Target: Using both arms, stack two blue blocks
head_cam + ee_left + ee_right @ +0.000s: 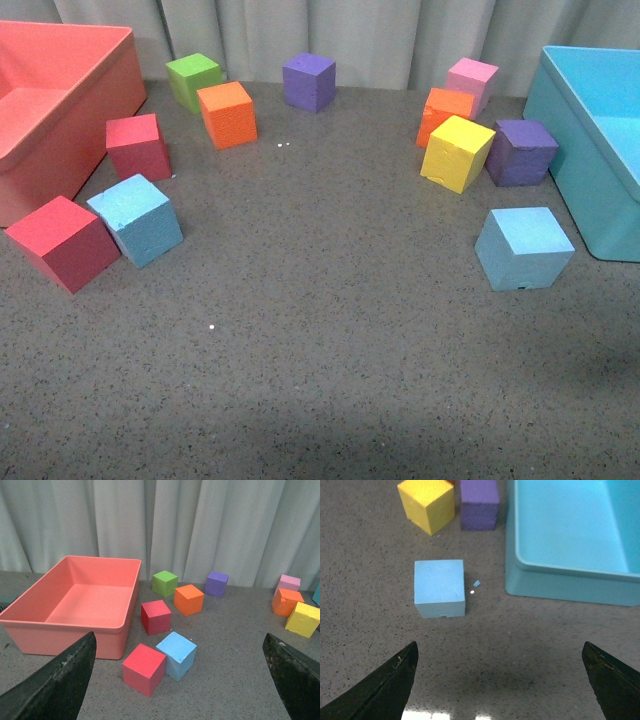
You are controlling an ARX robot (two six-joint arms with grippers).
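Probably light, squashy foam: left blue block [135, 220] and right blue block [523, 247] want gentle side-face grips. Both left pincer [179, 639] and right pincer [499, 645] gape wide, empty.

No readable text, labels, brands, numbers or signs in any view. The only mark is a tiny dark speck low on the near face of the blue block [525, 248] at 3 o'clock in the front view. It is too small to read as a character.
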